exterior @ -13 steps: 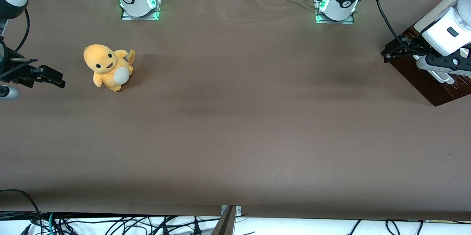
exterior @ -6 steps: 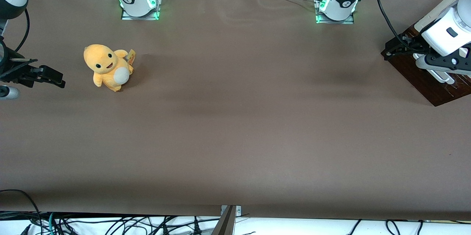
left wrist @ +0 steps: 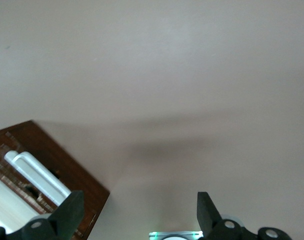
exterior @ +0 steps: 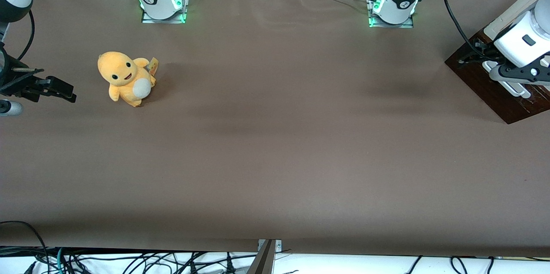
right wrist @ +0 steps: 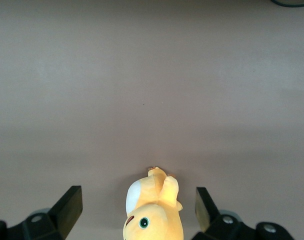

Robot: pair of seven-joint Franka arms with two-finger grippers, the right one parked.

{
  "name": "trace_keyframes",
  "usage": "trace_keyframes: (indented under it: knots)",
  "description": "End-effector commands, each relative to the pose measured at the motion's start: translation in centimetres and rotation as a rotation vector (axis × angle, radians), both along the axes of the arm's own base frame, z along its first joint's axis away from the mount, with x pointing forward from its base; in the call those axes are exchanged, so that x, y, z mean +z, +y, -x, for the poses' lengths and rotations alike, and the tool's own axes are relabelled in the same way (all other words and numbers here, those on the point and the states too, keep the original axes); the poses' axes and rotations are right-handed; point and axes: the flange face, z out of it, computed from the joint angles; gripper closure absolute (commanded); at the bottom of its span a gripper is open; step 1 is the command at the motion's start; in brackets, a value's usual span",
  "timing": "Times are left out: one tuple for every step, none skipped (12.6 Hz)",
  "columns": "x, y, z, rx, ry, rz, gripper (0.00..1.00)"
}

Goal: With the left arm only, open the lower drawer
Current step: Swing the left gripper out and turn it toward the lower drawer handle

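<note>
Sliding slightly toward the counter's edge since a second ago, the left arm (exterior: 522, 40) carries its pincer (left wrist: 137, 212) wide open, empty, near the handle (left wrist: 39, 175); the lower drawer (left wrist: 39, 162) remains ungrasped, pulling still ahead.

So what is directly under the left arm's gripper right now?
The open gripper hangs over bare brown table, beside the dark wooden drawer unit and its white bar handle. The drawer's inside cannot be seen; the left arm covers part of the unit.

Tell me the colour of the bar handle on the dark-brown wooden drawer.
White; the long bar handle shows best in the left wrist view, near the open tool.
</note>
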Motion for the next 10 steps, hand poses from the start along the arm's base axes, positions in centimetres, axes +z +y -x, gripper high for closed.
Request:
trace_keyframes:
  knots:
    - [-2.5, 1.0, -0.4, 0.085, 0.062, -0.14, 0.0]
    - [-3.4, 1.1, -0.5, 0.12, 0.084, -0.207, 0.0]
    - [-4.2, 1.3, -0.9, 0.152, 0.089, -0.261, 0.0]
    - [-5.4, 1.6, -1.5, 0.193, 0.092, -0.317, 0.0]
    - [-6.9, 1.8, -2.1, 0.221, 0.098, -0.385, 0.0]
    - [-9.3, 2.1, -3.1, 0.257, 0.11, -0.465, 0.0]
    - [-12.5, 2.0, -4.0, 0.288, 0.134, -0.54, 0.0]
    - [-15.3, 2.6, -4.7, 0.3, 0.159, -0.614, 0.0]
    - [-18.1, 3.3, -5.0, 0.298, 0.197, -0.698, 0.0]
    - [-20.9, 4.3, -4.9, 0.329, 0.245, -0.801, 0.0]
